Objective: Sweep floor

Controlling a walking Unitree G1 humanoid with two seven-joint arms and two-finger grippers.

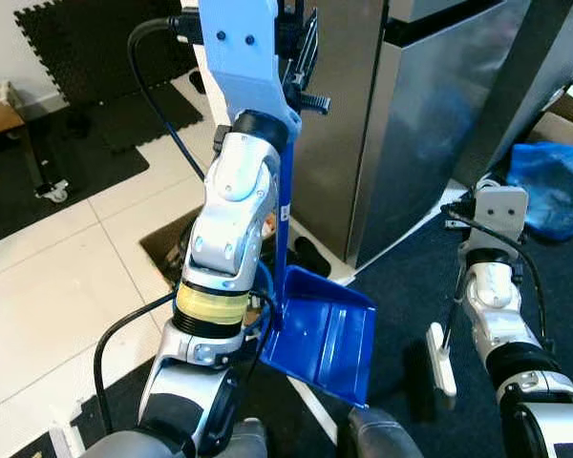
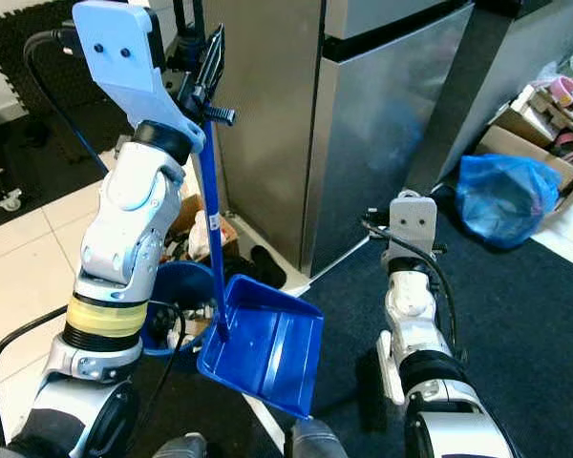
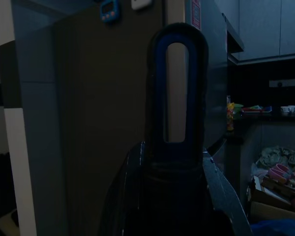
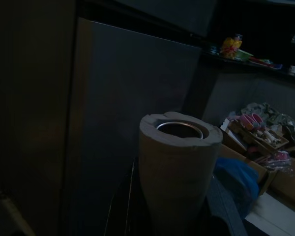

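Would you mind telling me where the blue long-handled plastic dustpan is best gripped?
Probably high on the blue long-handled plastic dustpan, on its thin upright handle just below the looped end, fingers closing from either side. That is where the left gripper holds it, and the pan hangs steadily beneath.

Your landmark is the steel fridge (image 1: 411, 124), standing upright ahead of you. Just in front of its near corner, your left gripper (image 1: 301, 57) is clamped on the blue handle (image 1: 285, 205) of the dustpan (image 1: 327, 334), which hangs tilted over the dark mat (image 1: 430, 277) below the fridge. On the fridge's right, your right arm (image 1: 497, 305) holds a pale broom handle (image 1: 440, 358); its fingers are hidden. A blue bag (image 1: 549, 186) lies beyond the fridge's right side. White tiles (image 1: 57, 286) spread to its left.
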